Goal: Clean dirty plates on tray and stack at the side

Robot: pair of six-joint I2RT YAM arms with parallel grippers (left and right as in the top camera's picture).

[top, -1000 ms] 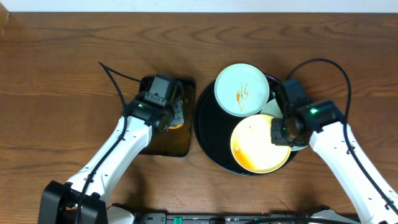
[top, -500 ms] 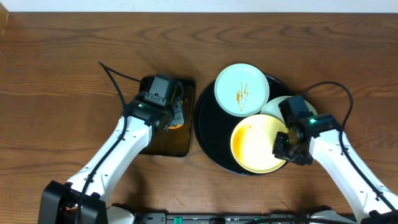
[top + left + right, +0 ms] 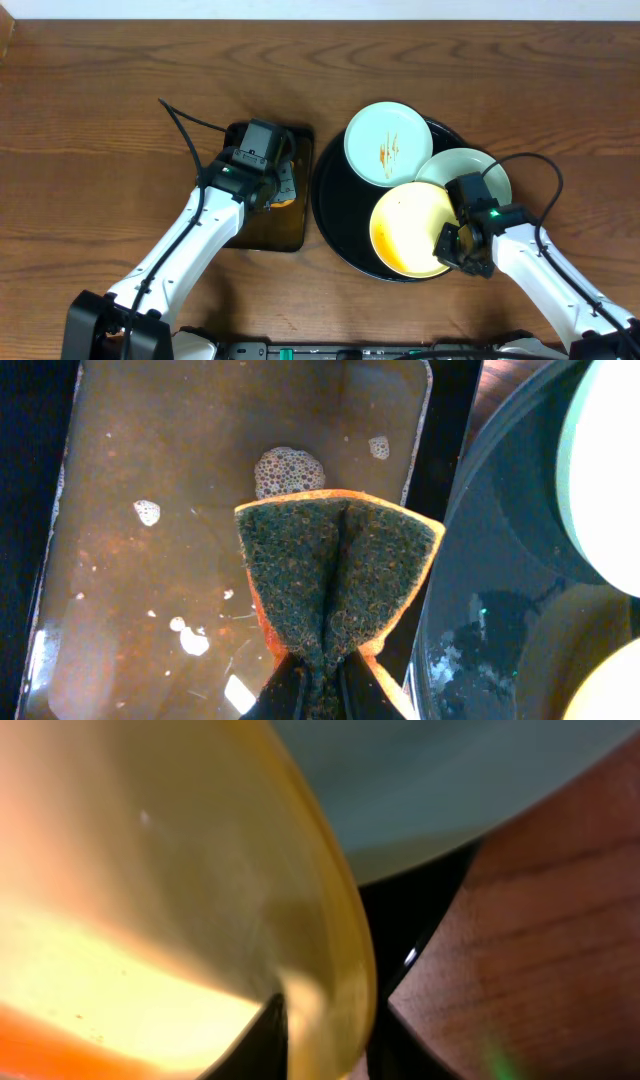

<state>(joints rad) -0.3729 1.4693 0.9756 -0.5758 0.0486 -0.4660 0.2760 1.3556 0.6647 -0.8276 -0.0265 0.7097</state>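
Overhead: we're working yellow plate (image 3: 408,232) on tray (image 3: 335,200), right claw (image 3: 450,243) at its rim. L wrist: left claw (image 3: 322,680) is clenching sponge (image 3: 335,560). R wrist: rim's sitting betw. jaws, can't tell if clamped. Next we're needing firm hold, then scrub.

Three small round plates: two pale mint-white, namely the sauce-streaked mint-white plate (image 3: 389,143) and the second mint-white plate (image 3: 480,165), plus one pale yellow plate (image 3: 405,228). One large round glossy black tray (image 3: 335,200). One smaller rectangular black tray (image 3: 262,232) holding brownish water. One orange sponge (image 3: 335,575) with a dark green scouring face. Two white robot arms: the left arm (image 3: 185,245) and the right arm (image 3: 545,285). One brown wood-grain tabletop (image 3: 100,100)
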